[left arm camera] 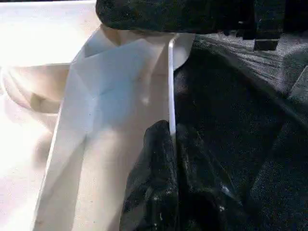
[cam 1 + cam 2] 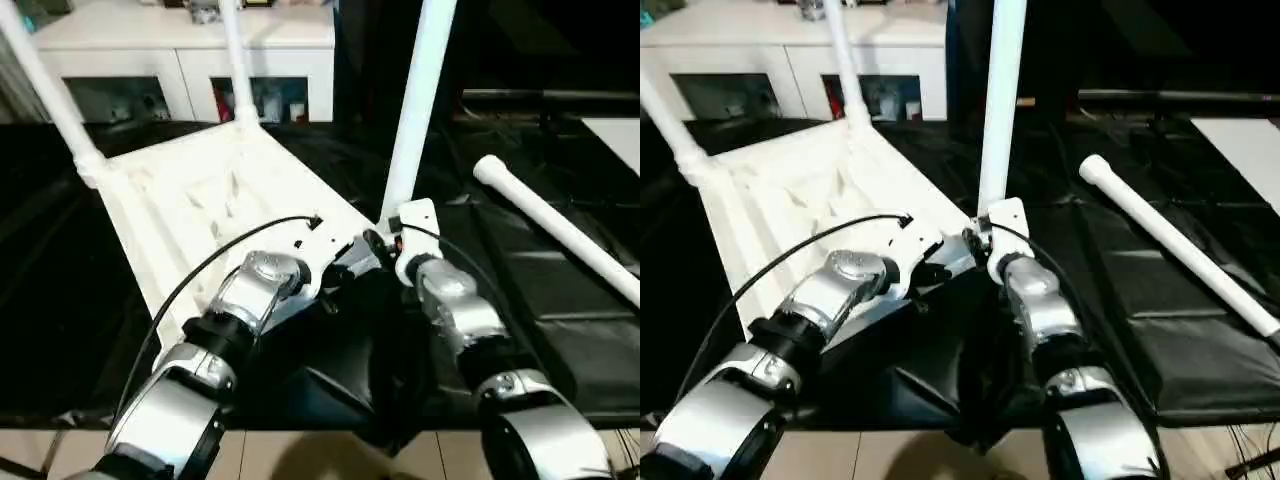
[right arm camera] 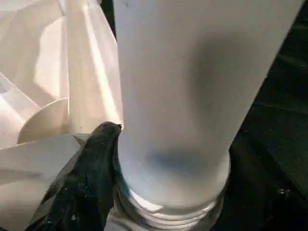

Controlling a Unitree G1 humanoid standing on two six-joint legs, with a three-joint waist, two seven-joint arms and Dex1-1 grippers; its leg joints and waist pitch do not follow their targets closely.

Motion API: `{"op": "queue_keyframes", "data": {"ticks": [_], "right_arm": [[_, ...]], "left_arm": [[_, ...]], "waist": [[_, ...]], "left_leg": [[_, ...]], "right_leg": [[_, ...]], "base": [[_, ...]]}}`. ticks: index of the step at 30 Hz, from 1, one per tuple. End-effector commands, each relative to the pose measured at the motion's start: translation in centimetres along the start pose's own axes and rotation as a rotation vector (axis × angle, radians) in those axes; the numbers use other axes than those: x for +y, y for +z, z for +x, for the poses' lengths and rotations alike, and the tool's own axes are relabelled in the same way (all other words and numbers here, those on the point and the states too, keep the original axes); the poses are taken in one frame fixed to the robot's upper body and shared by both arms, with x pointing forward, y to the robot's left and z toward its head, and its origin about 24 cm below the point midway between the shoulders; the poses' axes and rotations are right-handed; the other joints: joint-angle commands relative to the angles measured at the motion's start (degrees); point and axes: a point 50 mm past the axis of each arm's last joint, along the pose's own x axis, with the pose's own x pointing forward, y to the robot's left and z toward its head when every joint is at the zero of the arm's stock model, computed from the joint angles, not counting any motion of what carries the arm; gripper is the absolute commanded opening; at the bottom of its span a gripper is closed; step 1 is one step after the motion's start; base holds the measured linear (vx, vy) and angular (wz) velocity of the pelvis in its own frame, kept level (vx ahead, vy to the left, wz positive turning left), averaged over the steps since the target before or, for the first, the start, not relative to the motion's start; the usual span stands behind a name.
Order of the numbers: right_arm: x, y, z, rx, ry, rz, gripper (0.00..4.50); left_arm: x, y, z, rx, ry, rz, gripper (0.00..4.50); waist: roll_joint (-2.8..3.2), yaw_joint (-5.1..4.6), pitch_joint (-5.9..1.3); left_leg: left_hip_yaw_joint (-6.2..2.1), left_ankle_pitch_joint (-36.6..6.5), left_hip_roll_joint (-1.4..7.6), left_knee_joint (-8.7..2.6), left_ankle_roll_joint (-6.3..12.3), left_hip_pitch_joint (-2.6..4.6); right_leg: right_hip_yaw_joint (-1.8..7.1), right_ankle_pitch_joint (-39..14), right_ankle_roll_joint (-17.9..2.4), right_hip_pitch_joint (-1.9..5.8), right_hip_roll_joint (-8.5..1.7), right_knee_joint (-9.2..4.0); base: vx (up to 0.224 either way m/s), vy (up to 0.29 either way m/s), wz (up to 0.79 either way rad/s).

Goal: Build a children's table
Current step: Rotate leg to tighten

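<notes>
The children's table lies upside down on black cloth, its ribbed white tabletop (image 2: 200,200) facing up. Two legs (image 2: 50,90) (image 2: 235,60) stand in the far corner sockets. A third leg (image 2: 420,100) stands upright at the near right corner, its threaded end (image 3: 163,211) just above the socket. My right gripper (image 2: 388,240) is closed around this leg's base, one black finger (image 3: 91,183) pressed against it. My left gripper (image 1: 171,132) is shut on the tabletop's thin rim (image 1: 171,82) beside that corner. A fourth leg (image 2: 560,230) lies loose on the cloth to the right.
A white cabinet (image 2: 180,40) with glass doors stands behind the work surface. A white slab (image 2: 615,135) shows at the far right edge. The black cloth (image 2: 520,290) is creased and hangs over the near edge between my forearms.
</notes>
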Motion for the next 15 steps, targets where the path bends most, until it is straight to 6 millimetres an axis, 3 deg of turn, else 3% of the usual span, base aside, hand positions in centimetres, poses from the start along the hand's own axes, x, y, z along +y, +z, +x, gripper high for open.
{"op": "queue_keyframes", "data": {"ticks": [1,4,6,9,11,15], "right_arm": [[3.0,-0.6,0.3,0.015,0.164,0.065,3.26],[2.7,0.7,0.2,-0.074,0.189,0.075,3.46],[2.2,1.2,0.0,-0.111,0.205,0.042,3.84],[1.4,1.6,-0.5,-0.145,0.239,0.025,3.91],[0.9,1.7,-0.9,-0.155,0.277,0.002,4.25],[-0.3,1.2,-2.9,-0.133,0.453,-0.108,4.25]], "left_arm": [[-0.3,0.4,0.2,-0.012,-0.026,0.031,0.0],[-0.4,0.2,-0.1,-0.019,-0.069,0.041,0.0],[-0.5,0.0,-0.4,-0.023,-0.109,0.062,0.0],[-0.6,-0.4,-0.9,-0.025,-0.149,0.065,0.0],[-0.6,-0.5,-1.2,-0.035,-0.176,0.087,0.0],[-0.7,-1.2,-2.2,-0.041,-0.251,0.122,0.0]], "waist": [[-0.6,0.27,-3.55],[-0.7,0.2,-3.63],[-0.72,0.23,-3.75],[-0.57,0.35,-3.86],[-0.54,0.82,-3.93],[-0.54,1.58,-3.9]], "left_leg": [[0.53,-19.93,-0.47,-4.48,2.85,-0.11],[0.55,-18.73,-0.43,-4.48,3.51,-0.32],[0.63,-17.15,-0.35,-4.39,3.93,-0.34],[0.77,-15.38,-0.26,-4.27,4.54,-0.19],[0.78,-13.87,-0.06,-4.21,5.19,-0.14],[0.88,-12.43,0.13,-4.19,6.28,-0.13]], "right_leg": [[0.42,-20.87,-10.94,2.72,-0.59,-4.32],[0.53,-19.5,-11.62,2.92,-0.78,-4.12],[0.62,-17.88,-12.34,2.99,-0.84,-3.98],[0.68,-16.05,-13.22,2.99,-0.83,-3.82],[0.72,-13.44,-13.92,3.16,-0.81,-3.56],[0.85,-9.9,-14.53,3.31,-0.65,-3.09]], "base": [[0.0,0.0,0.0],[0.0,0.0,0.0],[0.0,0.0,0.0],[0.0,0.0,0.0],[0.0,0.0,0.0],[0.0,0.0,0.0]]}}
